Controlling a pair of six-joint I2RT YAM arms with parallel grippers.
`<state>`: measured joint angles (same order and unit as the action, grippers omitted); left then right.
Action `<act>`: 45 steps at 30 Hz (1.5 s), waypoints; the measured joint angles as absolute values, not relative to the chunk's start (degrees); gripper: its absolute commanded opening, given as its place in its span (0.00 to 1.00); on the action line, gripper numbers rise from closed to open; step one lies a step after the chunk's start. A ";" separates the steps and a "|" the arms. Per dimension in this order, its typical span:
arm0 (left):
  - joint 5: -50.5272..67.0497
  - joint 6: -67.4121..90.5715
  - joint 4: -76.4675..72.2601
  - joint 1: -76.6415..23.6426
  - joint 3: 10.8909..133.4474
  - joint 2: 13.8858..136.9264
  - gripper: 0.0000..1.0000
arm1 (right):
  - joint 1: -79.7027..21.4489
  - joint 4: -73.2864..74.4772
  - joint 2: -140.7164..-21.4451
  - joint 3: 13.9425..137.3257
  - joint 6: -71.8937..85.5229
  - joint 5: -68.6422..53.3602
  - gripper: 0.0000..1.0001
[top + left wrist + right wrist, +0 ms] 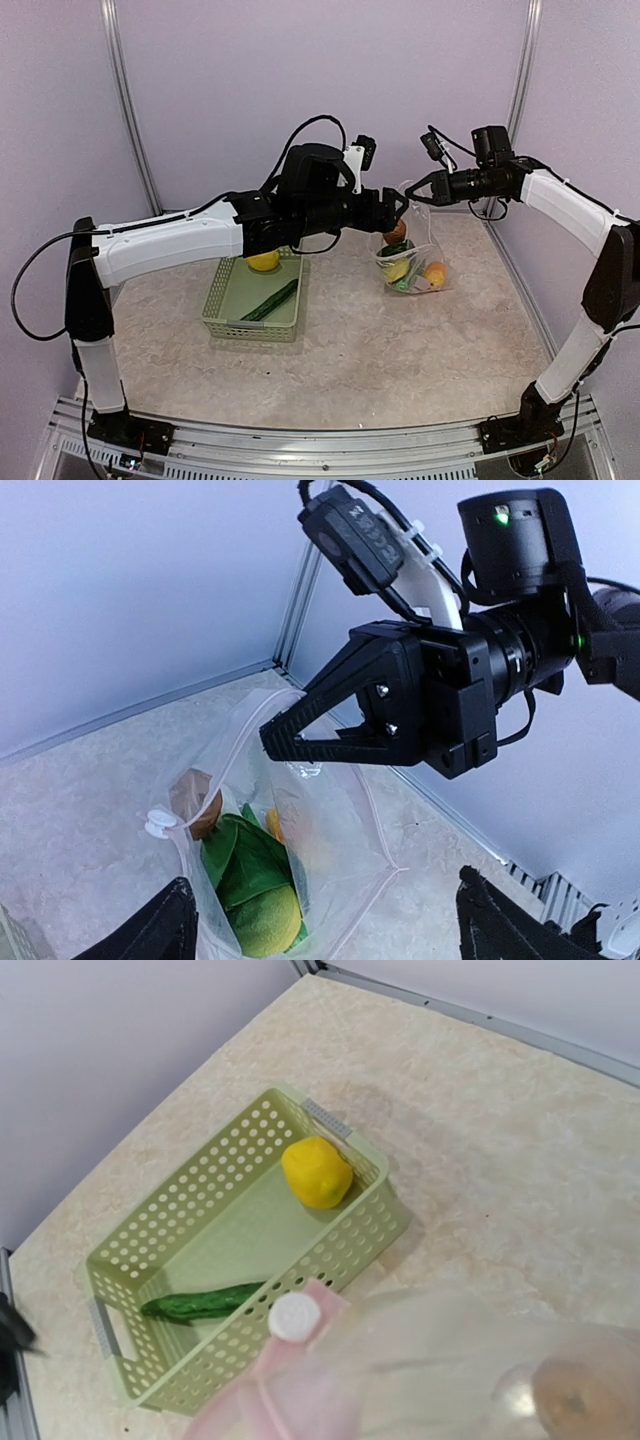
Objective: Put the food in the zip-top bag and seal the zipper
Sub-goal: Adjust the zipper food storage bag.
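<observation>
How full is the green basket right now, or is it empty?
Not empty. The right wrist view shows a yellow lemon near one end of the basket and a green cucumber piece near the other.

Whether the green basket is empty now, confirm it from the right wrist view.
No, a yellow lemon and a green cucumber lie inside the basket.
</observation>
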<state>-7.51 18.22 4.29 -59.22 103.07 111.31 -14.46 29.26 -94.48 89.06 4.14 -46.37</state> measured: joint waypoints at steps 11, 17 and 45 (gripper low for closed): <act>-3.88 36.21 14.94 -54.28 105.06 115.77 0.54 | -14.46 26.35 -94.43 84.82 1.78 -46.41 0.00; 1.69 40.21 18.90 -51.42 107.81 121.69 0.38 | -14.44 25.32 -94.15 83.48 1.74 -46.35 0.00; 13.76 33.58 9.04 -46.04 132.25 132.73 0.17 | -7.33 33.78 -96.90 97.95 -4.01 -32.32 0.00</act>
<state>13.76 33.58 9.04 -46.04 132.25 132.73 -7.33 33.78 -96.90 97.95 -4.01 -32.32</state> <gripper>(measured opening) 0.041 0.003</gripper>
